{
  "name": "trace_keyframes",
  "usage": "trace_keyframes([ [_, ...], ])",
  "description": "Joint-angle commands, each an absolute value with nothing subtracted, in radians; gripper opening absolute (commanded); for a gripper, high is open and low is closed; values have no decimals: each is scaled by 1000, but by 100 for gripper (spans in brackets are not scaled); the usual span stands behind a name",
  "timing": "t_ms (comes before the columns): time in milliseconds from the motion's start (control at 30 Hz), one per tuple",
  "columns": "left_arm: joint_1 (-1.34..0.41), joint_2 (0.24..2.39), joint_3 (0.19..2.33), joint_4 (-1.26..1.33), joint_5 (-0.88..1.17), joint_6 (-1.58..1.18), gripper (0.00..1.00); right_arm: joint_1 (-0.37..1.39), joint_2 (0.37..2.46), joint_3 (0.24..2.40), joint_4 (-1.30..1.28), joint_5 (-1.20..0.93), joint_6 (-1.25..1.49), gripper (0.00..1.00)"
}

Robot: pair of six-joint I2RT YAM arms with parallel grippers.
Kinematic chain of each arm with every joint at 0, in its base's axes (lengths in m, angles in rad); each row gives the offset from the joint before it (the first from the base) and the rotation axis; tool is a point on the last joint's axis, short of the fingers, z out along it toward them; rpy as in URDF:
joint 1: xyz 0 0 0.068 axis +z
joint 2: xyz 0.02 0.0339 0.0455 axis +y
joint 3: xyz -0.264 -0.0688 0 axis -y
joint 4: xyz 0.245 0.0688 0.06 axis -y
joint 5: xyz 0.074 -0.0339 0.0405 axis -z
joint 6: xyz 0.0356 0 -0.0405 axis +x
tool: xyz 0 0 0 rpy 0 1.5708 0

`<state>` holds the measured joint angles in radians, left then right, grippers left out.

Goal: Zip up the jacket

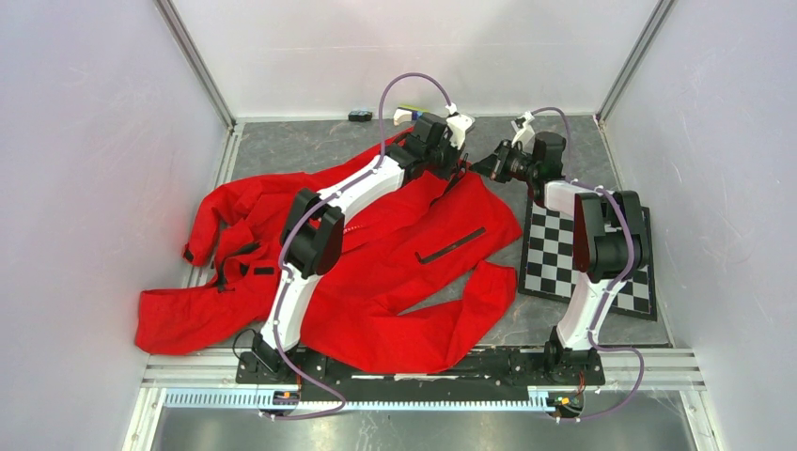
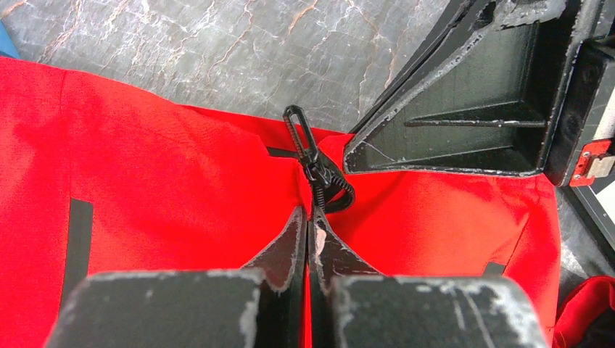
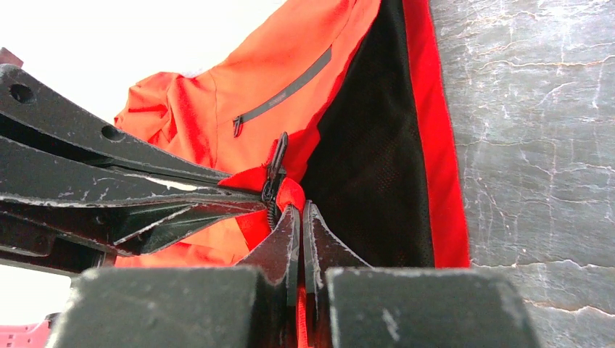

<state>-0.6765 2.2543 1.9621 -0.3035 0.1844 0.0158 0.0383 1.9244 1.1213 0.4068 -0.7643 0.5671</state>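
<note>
The bright red jacket [image 1: 395,272] lies spread over the grey table, its sleeves trailing left and toward the front. At its far edge both grippers meet. My left gripper [image 2: 308,217] is shut on red fabric just below the black zipper slider [image 2: 313,165], whose pull tab [image 2: 299,132] points away. My right gripper [image 3: 300,214] is shut on the red edge beside the same slider [image 3: 274,170], next to the dark lining [image 3: 377,145]. In the top view the left gripper [image 1: 461,167] and right gripper [image 1: 481,166] nearly touch. A black pocket strip [image 1: 451,244] shows on the front panel.
A black-and-white checkerboard [image 1: 583,258] lies under the right arm. A small black object [image 1: 359,116] sits by the back wall. White walls and metal rails enclose the table on three sides. The right gripper's fingers [image 2: 464,109] fill the upper right of the left wrist view.
</note>
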Motion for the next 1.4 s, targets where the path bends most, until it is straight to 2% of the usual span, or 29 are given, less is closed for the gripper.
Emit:
trace_keyframes([
  [0,-684,2209,1981,-339,235,15,2,18,1932,1120,588,-710,640,0],
  [300,-672,2218,2006,-377,304,-70,2,18,1943,1114,638,-734,662,0],
  [467,-632,2237,2025,-392,474,-155,2,18,1939,1099,682,-767,686,0],
  [600,-588,2244,2009,-393,533,-246,2,20,1942,1105,687,-764,694,0],
  [867,-587,2243,1986,-396,537,-255,2,17,1937,1103,739,-764,727,1],
  [1100,-589,2220,1932,-395,445,-216,2,11,1939,1120,804,-761,801,0],
  [1367,-576,2213,1893,-323,473,-287,2,10,1922,1078,886,-798,809,0],
])
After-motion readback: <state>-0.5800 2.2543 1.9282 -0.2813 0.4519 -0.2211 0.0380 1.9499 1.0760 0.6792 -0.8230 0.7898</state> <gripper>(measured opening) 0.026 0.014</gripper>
